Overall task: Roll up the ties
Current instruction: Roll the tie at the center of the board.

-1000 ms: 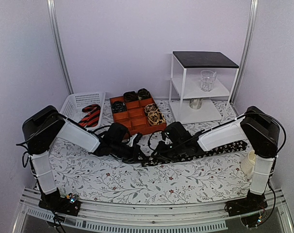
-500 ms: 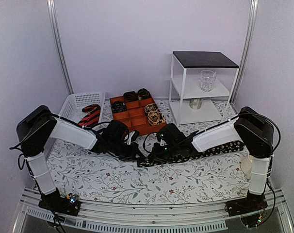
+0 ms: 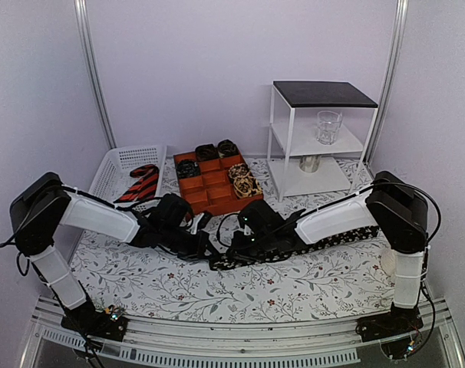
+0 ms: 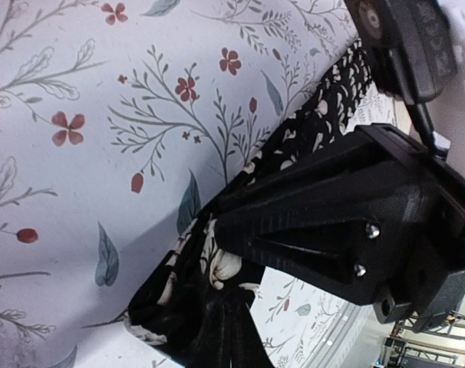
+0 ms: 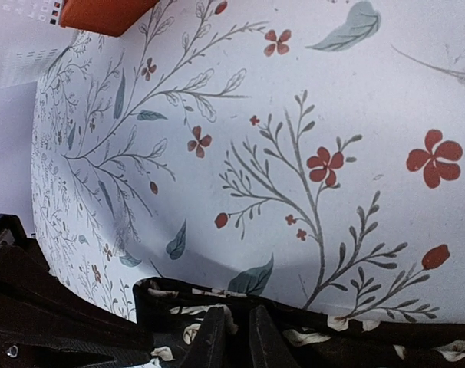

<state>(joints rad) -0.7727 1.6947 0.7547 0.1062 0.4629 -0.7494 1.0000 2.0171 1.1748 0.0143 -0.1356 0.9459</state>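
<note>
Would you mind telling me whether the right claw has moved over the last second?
Yes. The right claw has slid left relative to the orange tray, and slightly toward the near edge, with the tie.

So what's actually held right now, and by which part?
The right gripper pinches the black patterned tie close to its end. The left gripper sits at that same end, and pinches it too.
</note>
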